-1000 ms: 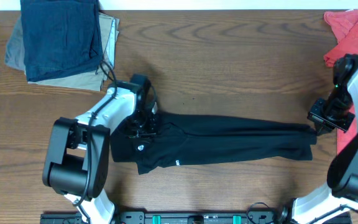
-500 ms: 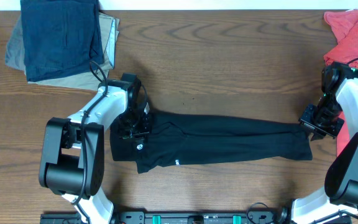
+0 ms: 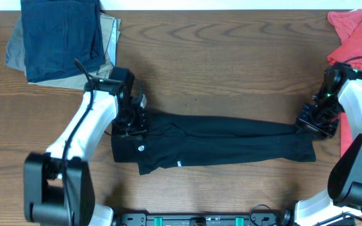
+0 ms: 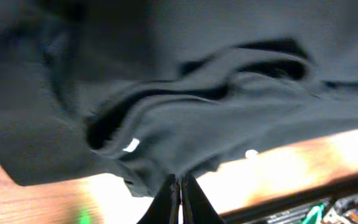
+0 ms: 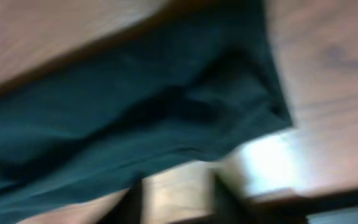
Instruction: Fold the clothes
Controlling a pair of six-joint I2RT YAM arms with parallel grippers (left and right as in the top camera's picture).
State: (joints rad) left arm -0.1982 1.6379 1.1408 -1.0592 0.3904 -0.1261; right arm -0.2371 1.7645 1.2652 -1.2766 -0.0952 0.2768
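Brown wood-grain table (image 3: 231,63), camera overhead. Far left corner: a folded navy-blue garment (image 3: 61,37) stacked on a folded khaki garment (image 3: 110,34), well apart from the work.

The left gripper (image 3: 132,122) is above the left, collar end of the black soft-fabric shirt (image 3: 231,141). The jaws are together and empty, raised above the cloth. Against a second ago this arm has swung out leftward and the gripper has slid a little up and left.

The shirt lies as a long narrow band across the table centre, already doubled lengthwise, with white logo prints near the left end.

The right gripper (image 3: 310,122) is at the shirt's right end. It has moved in toward the cloth and its jaws have parted. The wrist view is blurred, but the fingers stand apart with bare table between them and the cloth edge just ahead. The right end has also drawn in slightly. My read is that the stretch is finished and this end is released, so a crosswise fold comes next.

A coral-red T-shirt (image 3: 357,31) lies along the right table edge, near the shirt's right end, so there is a snag risk there. There is wide bare wood beyond the shirt. The near side has less room because the arm bases sit close.
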